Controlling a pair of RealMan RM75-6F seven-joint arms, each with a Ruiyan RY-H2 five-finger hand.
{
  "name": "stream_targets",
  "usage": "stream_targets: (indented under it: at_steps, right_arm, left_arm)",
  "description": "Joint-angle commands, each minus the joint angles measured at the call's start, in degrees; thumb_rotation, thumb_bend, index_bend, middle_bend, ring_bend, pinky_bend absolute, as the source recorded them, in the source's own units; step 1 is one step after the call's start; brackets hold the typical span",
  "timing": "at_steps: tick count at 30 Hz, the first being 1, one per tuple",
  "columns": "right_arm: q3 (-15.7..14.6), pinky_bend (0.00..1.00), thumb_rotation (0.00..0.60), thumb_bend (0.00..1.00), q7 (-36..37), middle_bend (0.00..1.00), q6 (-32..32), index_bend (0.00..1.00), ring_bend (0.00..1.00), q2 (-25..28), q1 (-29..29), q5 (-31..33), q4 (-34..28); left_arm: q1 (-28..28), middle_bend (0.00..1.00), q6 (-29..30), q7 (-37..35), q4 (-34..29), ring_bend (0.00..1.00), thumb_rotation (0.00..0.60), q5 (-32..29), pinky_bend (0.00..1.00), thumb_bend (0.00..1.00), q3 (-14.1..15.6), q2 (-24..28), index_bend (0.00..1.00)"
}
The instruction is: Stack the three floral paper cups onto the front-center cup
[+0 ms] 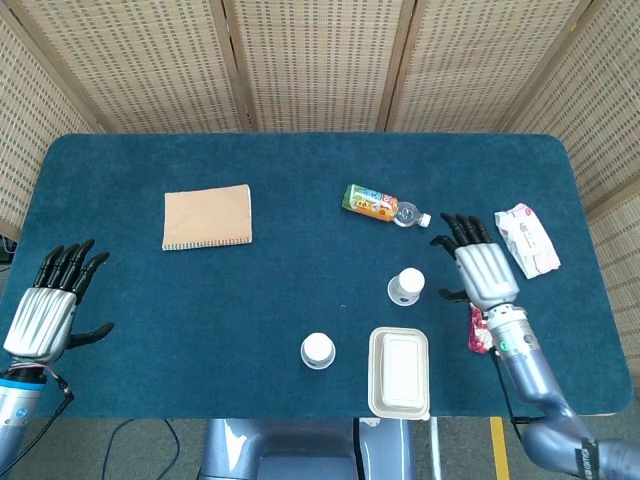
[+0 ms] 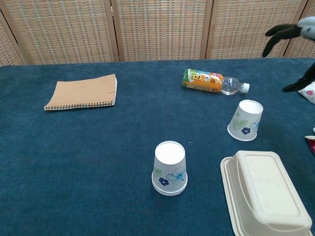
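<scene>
Reaching toward the upside-down floral paper cup (image 1: 406, 286) right of centre on the blue-cloth counter (image 1: 300, 180), the right hand (image 1: 481, 268) hovers just beside it with fingers (image 1: 458, 232) spread wide and empty, so the step in hand looks like a later pick; next it must close around that cup and carry it over the front-centre floral paper cup (image 1: 318, 350). Only the head view shows the left hand (image 1: 48, 306), open at the counter's left edge, whereas the chest view shows the cups' flower prints.
</scene>
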Motion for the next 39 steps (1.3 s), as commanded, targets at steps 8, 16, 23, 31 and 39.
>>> stream_targets:
  at_steps: [8, 16, 23, 31, 39]
  right_arm:
    - [-0.51, 0.0, 0.6, 0.39, -6.16, 0.13, -5.52, 0.33, 0.0, -7.85, 7.21, 11.03, 8.4]
    - [-2.56, 0.0, 0.6, 0.41, -6.88, 0.12, -5.09, 0.33, 0.0, -8.16, 7.38, 12.73, 9.58]
    - [-3.26, 0.0, 0.6, 0.41, -7.6, 0.1, -3.11, 0.32, 0.0, -5.72, 7.1, 12.87, 5.5]
    - [-5.07, 0.0, 0.6, 0.4, -9.6, 0.08, -3.11, 0.32, 0.0, -5.46, 7.41, 15.77, 3.85]
    - [-5.16, 0.0, 0.6, 0.4, -8.43, 0.08, -4.09, 0.31, 0.0, -7.28, 8.68, 17.36, 6.42]
  left_arm:
    - [1.03, 0.0, -1.12, -2.63, 0.81, 0.0, 0.6, 0.23, 0.0, 0.1, -1.68, 0.59, 0.11]
    - [1.45, 0.0, -1.8, -3.59, 1.32, 0.0, 0.6, 0.79, 0.0, 0.11, -2.67, 0.55, 0.12]
    - [1.91, 0.0, -2.42, -3.77, 1.17, 0.0, 0.6, 1.52, 0.0, 0.1, -3.26, 0.57, 0.12]
    - [2.49, 0.0, -2.43, -4.08, 0.91, 0.0, 0.6, 2.72, 0.0, 0.11, -3.56, 0.76, 0.12]
    - [2.77, 0.0, -3.14, -4.42, 1.0, 0.0, 0.6, 2.95, 0.0, 0.11, -4.18, 0.69, 0.13]
